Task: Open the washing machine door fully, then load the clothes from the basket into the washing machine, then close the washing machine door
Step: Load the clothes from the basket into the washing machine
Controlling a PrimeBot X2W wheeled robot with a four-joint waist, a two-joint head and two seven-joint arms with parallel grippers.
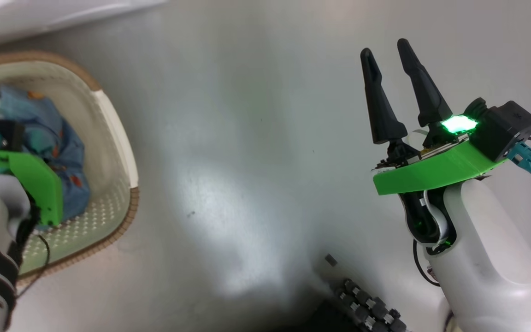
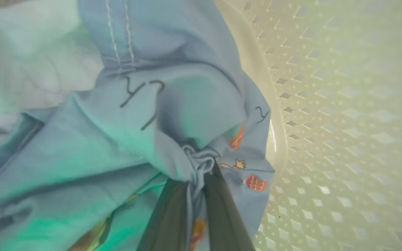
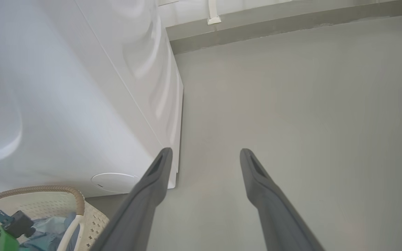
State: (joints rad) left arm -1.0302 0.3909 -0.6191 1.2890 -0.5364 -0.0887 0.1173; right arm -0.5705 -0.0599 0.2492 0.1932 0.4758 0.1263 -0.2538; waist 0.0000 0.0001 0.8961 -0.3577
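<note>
So our left end effector (image 2: 201,166) is down in the basket (image 2: 326,104), pinched shut on a fold of the clothes (image 2: 110,139), which sit against the basket wall. Our right end effector (image 3: 205,155) hangs spread open above the floor (image 3: 309,104), near the washing machine (image 3: 65,97) corner.

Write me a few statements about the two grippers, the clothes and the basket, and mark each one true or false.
1. The left gripper is shut on the clothes. True.
2. The basket is empty. False: the clothes lie in it.
3. The right gripper is open and holds nothing. True.
4. The right gripper grips the basket's rim. False: it is over the floor, apart from the basket.
</note>
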